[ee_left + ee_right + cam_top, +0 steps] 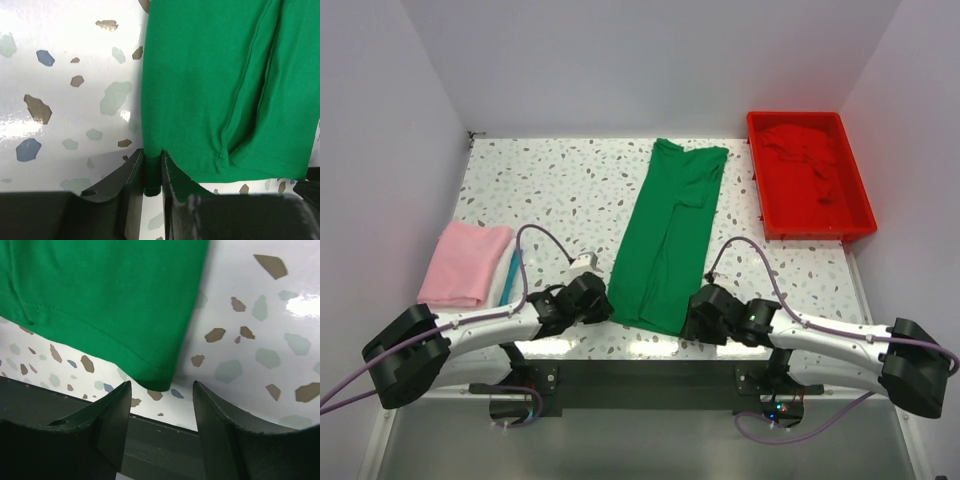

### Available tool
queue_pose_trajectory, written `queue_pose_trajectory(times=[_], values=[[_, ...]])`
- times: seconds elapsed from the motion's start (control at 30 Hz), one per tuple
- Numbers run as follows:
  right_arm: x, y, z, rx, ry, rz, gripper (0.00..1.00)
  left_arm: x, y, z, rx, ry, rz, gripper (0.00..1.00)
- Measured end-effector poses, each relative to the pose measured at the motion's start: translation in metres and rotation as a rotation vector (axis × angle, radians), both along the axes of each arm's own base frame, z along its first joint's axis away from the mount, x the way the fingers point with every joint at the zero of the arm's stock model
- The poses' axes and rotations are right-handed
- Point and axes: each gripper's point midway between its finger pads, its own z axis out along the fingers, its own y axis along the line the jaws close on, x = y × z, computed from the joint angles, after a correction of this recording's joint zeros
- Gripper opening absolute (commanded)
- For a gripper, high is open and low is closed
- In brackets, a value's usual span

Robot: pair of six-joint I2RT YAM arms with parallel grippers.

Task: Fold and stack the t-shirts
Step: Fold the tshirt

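Obs.: the bright green t-shirt (670,235) lies flat mid-surface, already folded lengthwise into a long narrow strip. It runs from the far side of the speckled surface (550,190) down to the near edge, with the hem nearest the arm bases.

Left hand (152,172): the fingers are drawn nearly together on the near-left corner of the hem, with a thin tab of green cloth pinched between them. Grip looks shallow, on the corner only.

Right hand (161,390): the fingers are spread wide and straddle the near-right corner of the hem. The cloth tip sits in the gap without touching either finger, so nothing is held.

Other shirts: the pink t-shirt (468,262) lies folded at the near left, well apart from the green one. The red t-shirt (805,160) lies crumpled inside the red plastic tray (817,236) at the far right.

Handling, judged:
- The cloth is light, thin and limp, so it will drape and sag between the two holds rather than keep its shape.
- Because the strip is several layers thick, a corner pinch should catch all layers or the fold will open on lifting.
- The stitched hem is the firmest part, so the two near corners are sensible grasp points.
- The surface looks glossy, so the cloth should slide easily if dragged.

Risk: the left hold is small and could slip under tension.

Next call: close the right hand on its corner before any lift, then carry both corners evenly towards the far end.
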Motion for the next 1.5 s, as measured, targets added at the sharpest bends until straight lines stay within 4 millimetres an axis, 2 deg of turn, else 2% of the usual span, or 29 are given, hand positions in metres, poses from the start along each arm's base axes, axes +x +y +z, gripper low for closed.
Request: queue_pose_trajectory(times=[0.17,0.3,0.57,0.67,0.7,0.83,1.03,1.17,1.23,1.33,1.4,1.5], values=[[0.002,0.011,0.0,0.025,-0.008,-0.011,0.52,-0.008,0.0,-0.001,-0.006,0.007,0.005,0.17],[0.003,0.01,0.001,0.028,-0.015,-0.029,0.5,-0.013,0.001,-0.001,-0.012,0.011,0.01,0.11],[0.001,0.002,-0.003,0.009,-0.018,-0.042,0.33,-0.021,-0.001,-0.002,-0.008,0.01,-0.008,0.05],[0.0,0.001,-0.005,0.005,-0.015,-0.04,0.23,-0.025,-0.002,-0.002,-0.005,0.013,-0.018,0.02],[0.0,0.0,-0.006,0.002,-0.014,-0.039,0.15,-0.026,-0.002,-0.002,-0.005,0.013,-0.02,0.02],[-0.006,-0.003,-0.007,-0.011,-0.01,-0.017,0.0,-0.033,-0.003,-0.002,0.001,0.016,-0.035,0.0],[-0.028,-0.008,-0.003,-0.049,-0.005,0.07,0.0,-0.056,-0.005,-0.001,0.032,0.036,-0.094,0.0],[-0.039,-0.007,0.009,-0.08,-0.017,0.13,0.0,-0.07,-0.006,0.005,0.089,0.044,-0.142,0.0],[-0.037,-0.006,0.019,-0.093,-0.035,0.135,0.0,-0.067,-0.007,0.014,0.109,0.033,-0.137,0.0],[-0.024,-0.005,0.04,-0.114,-0.099,0.113,0.01,-0.051,-0.015,0.039,0.119,-0.024,-0.116,0.0],[-0.011,-0.005,0.055,-0.133,-0.145,0.097,0.01,-0.035,-0.024,0.058,0.113,-0.06,-0.098,0.0],[0.021,0.002,0.083,-0.163,-0.214,0.056,0.0,0.003,-0.034,0.086,0.103,-0.121,-0.042,0.0]])
